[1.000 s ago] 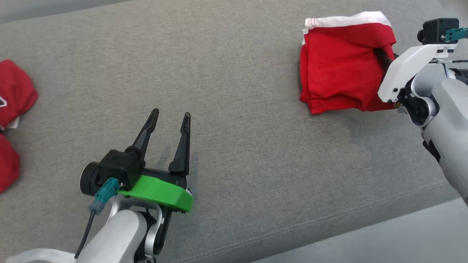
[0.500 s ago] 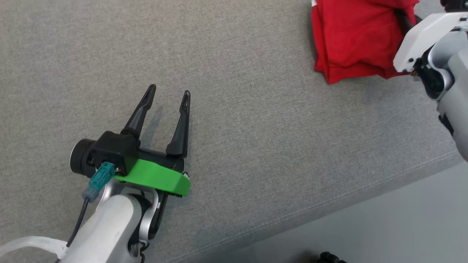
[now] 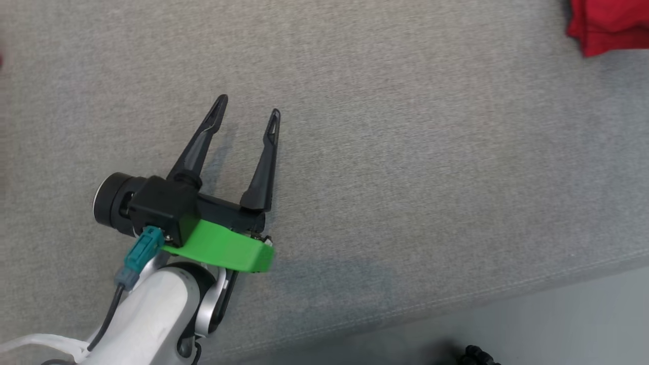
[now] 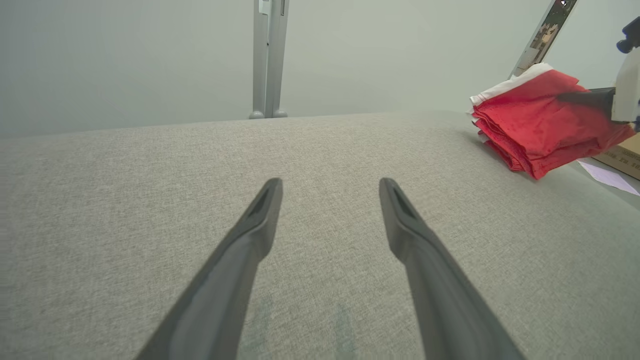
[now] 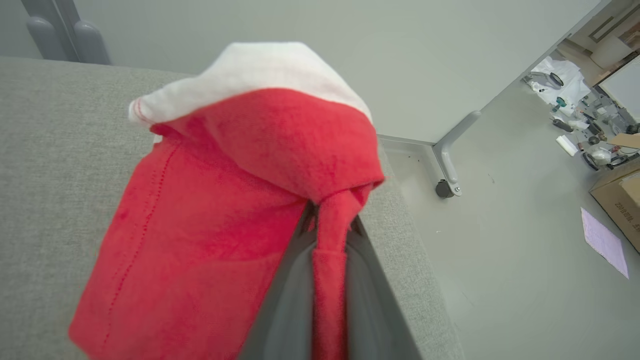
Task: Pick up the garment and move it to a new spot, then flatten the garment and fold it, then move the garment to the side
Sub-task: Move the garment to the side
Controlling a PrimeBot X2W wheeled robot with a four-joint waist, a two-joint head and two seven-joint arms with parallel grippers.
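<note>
Left gripper (image 3: 248, 106) low over the near left part of the worktop (image 3: 405, 177), fingers spread wide apart, nothing between them, bare grey fabric beneath. Fingers pointing toward the far edge, leaning slightly to the right in the head view. Green bracket (image 3: 223, 251) behind the fingers, teal plug (image 3: 144, 251) with a dark cable at the wrist.

Right gripper (image 5: 332, 222) closed tight on a bunched fold of the garment (image 5: 225, 200), the pinched strip of red cloth running down between the two dark fingers. From the left wrist, seen as one dark finger lying across the top of the cloth, at the right border of that view.

Garment red with a white band along its far edge, folded into several layers, the stacked edges facing the left gripper. Placed at the right end of the worktop, by the far right corner, well apart from the left gripper. In the head view, a red corner at the top right. Whether resting on the fabric or lifted a little, hard to tell.

Beyond the worktop's far edge, a pale wall and a grey upright post (image 4: 267, 60). Past the right edge, pale floor (image 5: 500, 250), a grey leg with a caster (image 5: 445, 155), a sheet of paper (image 5: 602, 242) and a cardboard box (image 5: 620, 200).
</note>
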